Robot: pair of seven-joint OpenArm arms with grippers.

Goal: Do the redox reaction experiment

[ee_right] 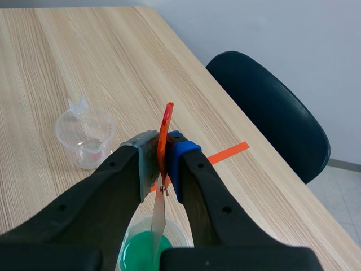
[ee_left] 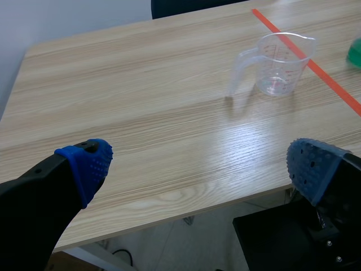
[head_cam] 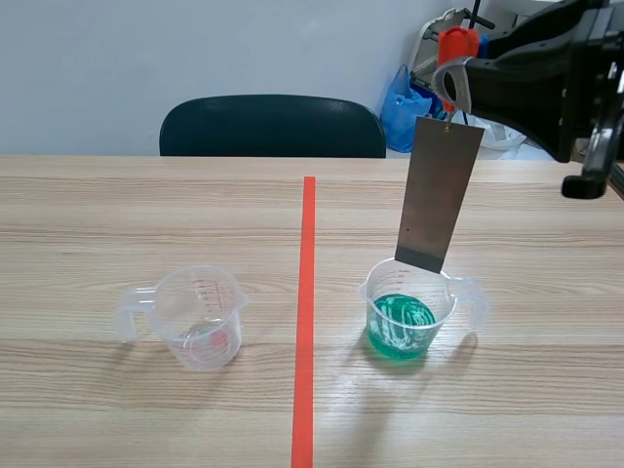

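Note:
My right gripper (head_cam: 455,76) is raised over the table's right half, shut on an orange-red tab (head_cam: 458,44) from which a grey metal plate (head_cam: 438,193) hangs. The plate's lower edge is at the rim of a clear measuring cup of green liquid (head_cam: 409,318). In the right wrist view the gripper (ee_right: 164,164) pinches the tab (ee_right: 166,127), and the plate (ee_right: 158,226) hangs edge-on over the green cup (ee_right: 141,251). A second clear cup (head_cam: 198,317) stands left of the tape line, almost empty. My left gripper (ee_left: 197,166) is open over the table's near left edge, well short of that cup (ee_left: 278,65).
An orange-red tape line (head_cam: 306,312) runs down the table's middle between the cups. A dark chair (head_cam: 273,127) stands behind the far edge. A blue bag (head_cam: 404,102) and other clutter lie at the back right.

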